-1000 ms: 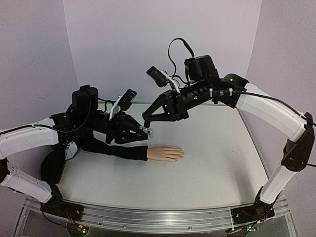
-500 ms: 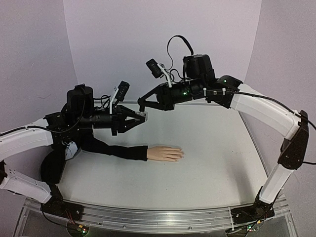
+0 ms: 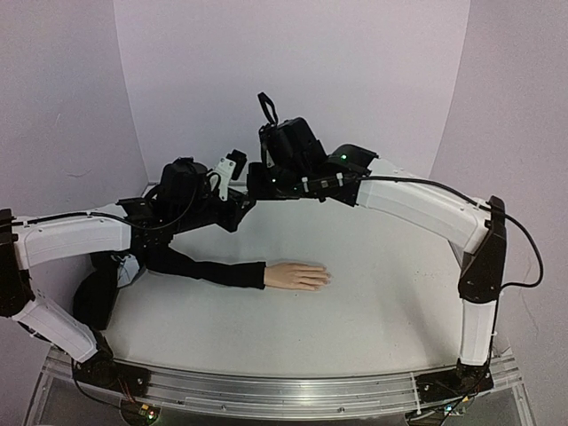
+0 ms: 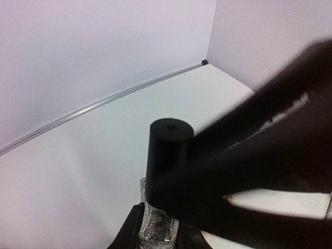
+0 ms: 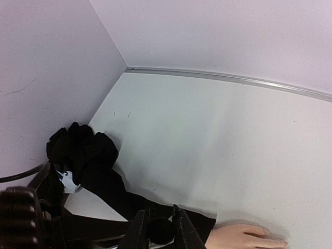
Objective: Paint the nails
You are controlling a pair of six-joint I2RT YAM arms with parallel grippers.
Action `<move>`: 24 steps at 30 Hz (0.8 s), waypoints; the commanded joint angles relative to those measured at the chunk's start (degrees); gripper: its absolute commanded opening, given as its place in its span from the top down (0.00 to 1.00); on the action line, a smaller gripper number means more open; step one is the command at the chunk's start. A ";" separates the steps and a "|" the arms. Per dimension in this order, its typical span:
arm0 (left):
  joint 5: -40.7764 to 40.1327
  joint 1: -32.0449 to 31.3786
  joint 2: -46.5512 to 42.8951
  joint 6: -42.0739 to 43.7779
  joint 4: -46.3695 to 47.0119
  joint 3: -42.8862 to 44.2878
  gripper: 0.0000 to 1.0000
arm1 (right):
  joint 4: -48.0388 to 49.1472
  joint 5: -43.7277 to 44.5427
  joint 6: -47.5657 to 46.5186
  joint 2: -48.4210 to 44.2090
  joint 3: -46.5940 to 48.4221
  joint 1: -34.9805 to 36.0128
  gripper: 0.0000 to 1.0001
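The pale mannequin hand (image 3: 297,275) lies flat on the table and extends from a long black sleeve (image 3: 204,266). Its nails are too small to make out. It also shows in the right wrist view (image 5: 244,237). My left gripper (image 3: 241,202) hovers behind and above the sleeve, shut on the glass body of a small polish bottle (image 4: 155,220). The bottle's black cap (image 4: 168,153) points up. My right gripper (image 3: 252,185) meets it from the right. In the right wrist view its fingers (image 5: 139,232) sit tight on both sides of the cap (image 5: 162,232).
A bunch of black fabric (image 3: 93,297) lies at the table's left edge, and also shows in the right wrist view (image 5: 78,150). White walls close in at the back and left, meeting the table at a seam (image 5: 228,78). A metal rail (image 3: 284,390) runs along the front.
Both grippers rose and moved left and back from above the wrist. The right gripper changed its angle on the cap of the bottle held by the left. The hand has not moved.
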 commanded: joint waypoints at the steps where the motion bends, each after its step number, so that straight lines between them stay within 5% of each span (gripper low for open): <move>1: 6.66 1.79 -7.53 -2.01 7.49 -4.70 1.00 | -5.77 -8.64 -1.98 -8.23 -2.31 0.91 0.52; 4: 18.67 1.82 -10.93 -1.96 5.10 -7.49 1.00 | -5.39 -17.43 -9.61 -13.63 -6.46 -0.66 0.31; 8: 35.20 1.90 -14.20 -2.45 4.04 -8.77 1.00 | -2.31 -35.59 -20.72 -19.80 -13.71 -3.20 0.27; 15: 55.79 1.88 -14.12 -5.65 3.99 -5.00 1.00 | 2.81 -63.76 -25.82 -21.82 -16.65 -6.31 0.37; 24: 61.82 1.90 -11.97 -6.91 4.92 -2.55 1.00 | 4.07 -73.01 -23.66 -16.03 -12.00 -6.29 0.55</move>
